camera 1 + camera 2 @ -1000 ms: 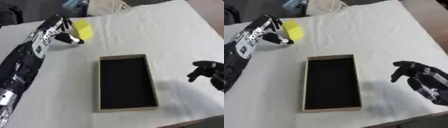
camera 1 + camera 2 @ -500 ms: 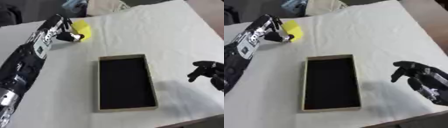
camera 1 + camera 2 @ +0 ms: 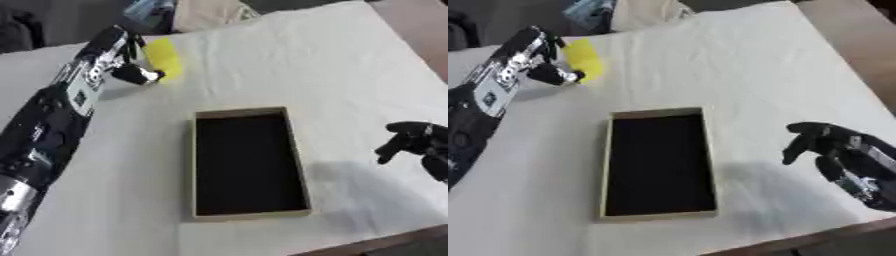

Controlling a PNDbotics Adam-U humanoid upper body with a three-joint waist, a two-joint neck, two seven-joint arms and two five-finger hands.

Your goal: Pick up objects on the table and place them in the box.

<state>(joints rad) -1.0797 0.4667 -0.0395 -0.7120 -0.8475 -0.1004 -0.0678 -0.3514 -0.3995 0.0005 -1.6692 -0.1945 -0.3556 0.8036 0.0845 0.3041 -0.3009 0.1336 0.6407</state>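
Table (image 3: 350, 60) under a white cloth is filling the frame; nothing loose is showing on it apart from the one yellow item. Box (image 3: 248, 162) is sitting open at centre-near, long side running near-to-far, dark interior looking empty, so by my read nothing is placed yet. Left arm is reaching in from the near-left toward the far-left corner, left hand (image 3: 129, 60) sitting against the yellow object (image 3: 164, 56), fingers and thumb curling around its near edge; looks like a grasp closing, but I can't tell whether it's lifted off the cloth. Right hand (image 3: 833, 150) is idling at the near-right edge, well apart from the box, fingers loosely bent and holding nothing. Task status: grasp stage on the first object; lift, carry right and nearer to the box, and release are all outstanding.
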